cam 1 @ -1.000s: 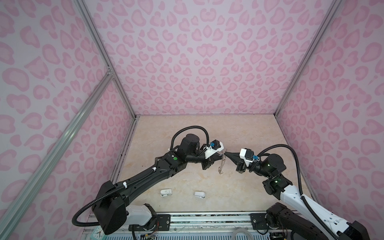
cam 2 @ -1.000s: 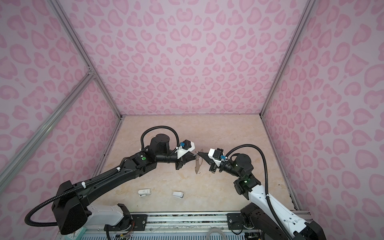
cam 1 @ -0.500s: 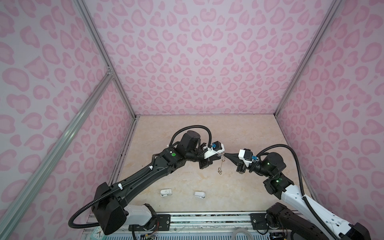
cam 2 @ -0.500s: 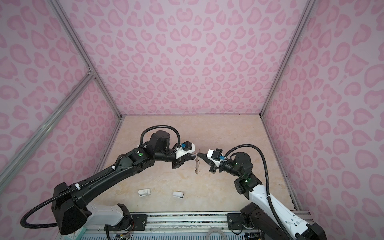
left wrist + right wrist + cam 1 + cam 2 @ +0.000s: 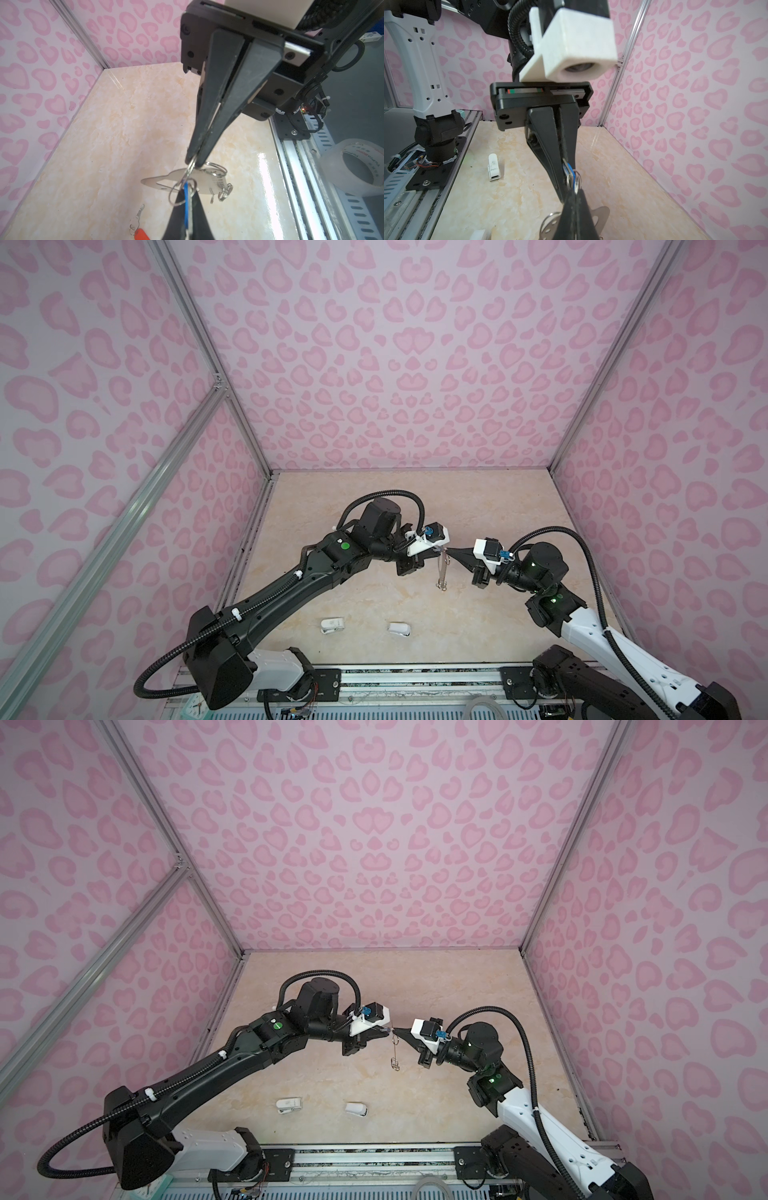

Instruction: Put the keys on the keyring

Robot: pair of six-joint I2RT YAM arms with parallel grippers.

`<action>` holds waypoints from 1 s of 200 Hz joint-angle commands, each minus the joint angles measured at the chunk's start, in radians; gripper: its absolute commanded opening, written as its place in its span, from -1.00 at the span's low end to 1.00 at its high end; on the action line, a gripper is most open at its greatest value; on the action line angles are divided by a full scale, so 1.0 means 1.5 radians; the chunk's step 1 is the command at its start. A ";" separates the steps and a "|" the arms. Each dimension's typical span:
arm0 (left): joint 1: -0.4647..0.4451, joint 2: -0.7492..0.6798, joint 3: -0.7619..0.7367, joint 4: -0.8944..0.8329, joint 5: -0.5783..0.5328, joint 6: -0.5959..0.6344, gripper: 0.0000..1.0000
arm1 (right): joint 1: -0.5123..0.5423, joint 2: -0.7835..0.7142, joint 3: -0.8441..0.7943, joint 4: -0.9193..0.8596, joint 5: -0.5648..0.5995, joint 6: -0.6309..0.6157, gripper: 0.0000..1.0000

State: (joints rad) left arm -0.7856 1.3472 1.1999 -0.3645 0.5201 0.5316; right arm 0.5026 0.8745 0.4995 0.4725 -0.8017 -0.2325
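Grey keyring (image 5: 207, 180) — tight in right gripper (image 5: 194, 161); blue-tagged key (image 5: 186, 207) tight in left gripper (image 5: 187, 196)

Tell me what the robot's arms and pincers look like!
Both arms are black and white: the left arm mostly black with a white base, the right arm white low down, black higher. Each has a green light, a looping ribbed black cable, and a white camera block with a blue plug. The left pincer and right pincer have black, pointed fingers.
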 commanded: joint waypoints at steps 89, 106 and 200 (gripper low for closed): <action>-0.011 0.050 0.128 -0.205 -0.139 0.141 -0.93 | -0.003 -0.007 -0.003 -0.001 0.017 -0.011 -1.00; -0.020 0.064 0.146 -0.232 -0.156 0.154 -0.93 | -0.004 -0.007 -0.006 0.011 0.015 -0.006 -1.00; -0.038 0.072 0.200 -0.262 -0.141 0.184 -0.93 | 0.000 -0.010 -0.014 0.024 0.020 -0.003 -1.00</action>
State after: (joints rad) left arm -0.8398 1.4544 1.4734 -0.7349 0.2741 0.7879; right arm 0.5018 0.8654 0.4862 0.4759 -0.7849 -0.2455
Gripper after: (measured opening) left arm 0.069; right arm 0.049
